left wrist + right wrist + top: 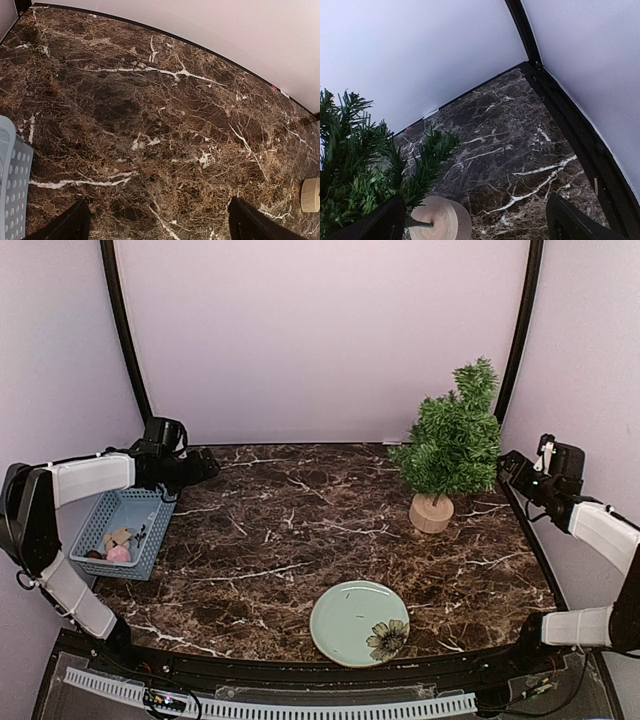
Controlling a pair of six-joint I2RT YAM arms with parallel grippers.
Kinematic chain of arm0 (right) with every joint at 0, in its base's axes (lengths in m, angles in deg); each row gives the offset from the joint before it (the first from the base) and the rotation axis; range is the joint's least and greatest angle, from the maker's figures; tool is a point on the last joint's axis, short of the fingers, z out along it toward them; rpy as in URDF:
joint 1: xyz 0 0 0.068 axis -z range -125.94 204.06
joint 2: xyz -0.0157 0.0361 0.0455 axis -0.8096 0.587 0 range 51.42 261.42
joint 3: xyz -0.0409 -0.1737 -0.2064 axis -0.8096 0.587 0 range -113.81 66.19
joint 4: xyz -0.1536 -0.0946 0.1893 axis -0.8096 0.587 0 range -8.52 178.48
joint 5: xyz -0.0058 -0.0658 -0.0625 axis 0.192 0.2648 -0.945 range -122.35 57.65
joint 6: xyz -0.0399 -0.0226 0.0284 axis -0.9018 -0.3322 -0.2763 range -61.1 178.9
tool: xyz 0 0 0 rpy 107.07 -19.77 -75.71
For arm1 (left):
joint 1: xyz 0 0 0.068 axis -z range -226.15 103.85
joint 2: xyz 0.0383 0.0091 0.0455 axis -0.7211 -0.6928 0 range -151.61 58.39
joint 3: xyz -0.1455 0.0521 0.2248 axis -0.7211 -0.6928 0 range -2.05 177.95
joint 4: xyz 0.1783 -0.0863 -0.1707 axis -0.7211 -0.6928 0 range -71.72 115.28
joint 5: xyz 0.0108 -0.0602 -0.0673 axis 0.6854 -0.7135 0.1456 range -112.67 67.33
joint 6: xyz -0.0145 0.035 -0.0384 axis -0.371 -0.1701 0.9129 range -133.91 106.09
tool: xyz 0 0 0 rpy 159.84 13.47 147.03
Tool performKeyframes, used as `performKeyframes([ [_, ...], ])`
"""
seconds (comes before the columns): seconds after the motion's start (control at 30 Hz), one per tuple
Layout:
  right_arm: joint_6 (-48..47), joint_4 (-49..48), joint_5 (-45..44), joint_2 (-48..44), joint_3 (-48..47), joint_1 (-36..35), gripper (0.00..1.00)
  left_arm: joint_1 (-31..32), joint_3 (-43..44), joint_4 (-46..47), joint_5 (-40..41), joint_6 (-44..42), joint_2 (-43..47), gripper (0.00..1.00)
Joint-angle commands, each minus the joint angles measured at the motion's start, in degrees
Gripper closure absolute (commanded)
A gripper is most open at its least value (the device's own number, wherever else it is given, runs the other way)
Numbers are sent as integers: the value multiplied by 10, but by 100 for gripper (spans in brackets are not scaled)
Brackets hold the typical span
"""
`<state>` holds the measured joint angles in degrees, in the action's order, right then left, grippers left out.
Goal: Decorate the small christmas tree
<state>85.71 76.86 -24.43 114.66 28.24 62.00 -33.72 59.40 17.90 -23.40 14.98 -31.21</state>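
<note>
A blue perforated basket [158, 530] is set on the marble surface [290, 530], just beside and below the left gripper [203, 466], on the side nearer that arm's base. Several small things are kept in it: a pink piece [118, 554], a beige piece [119, 536] touching it, and some darker bits too small to be told apart. In the left wrist view only a corner of the basket is caught, at the left edge.

A pale green plate [345, 615] is laid well apart from both grippers, towards the arm bases and roughly between them. A dark flower [388, 640] is printed by its rim on the right; a few small dark strokes can also be made out.

The left gripper is spread wide and nothing is held; bare marble is seen between its black fingers [75, 222].

The right gripper [512, 468] is likewise spread wide and nothing is gripped. The tree [455, 435] is stood upright on the surface just to this gripper's left, on its round wooden stump [431, 512]. In the right wrist view the green branches are seen crowding the left finger [380, 222], with the stump just inside it; whether needles and finger touch cannot be told.
</note>
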Motion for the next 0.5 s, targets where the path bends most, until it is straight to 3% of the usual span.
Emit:
performKeyframes([
  [0.0, 18, 25, 36, -27, 22, 47, 1, 4, -7, 12, 7, -2, -6, 1],
  [0.23, 12, 52, 64, -68, 3, 75, 2, 5, -6, 38, -29, -7, -20, 1],
  [0.47, 48, -2, 180, -28, -46, 76, 2, 6, -10, 71, -55, -5, -44, 1],
])
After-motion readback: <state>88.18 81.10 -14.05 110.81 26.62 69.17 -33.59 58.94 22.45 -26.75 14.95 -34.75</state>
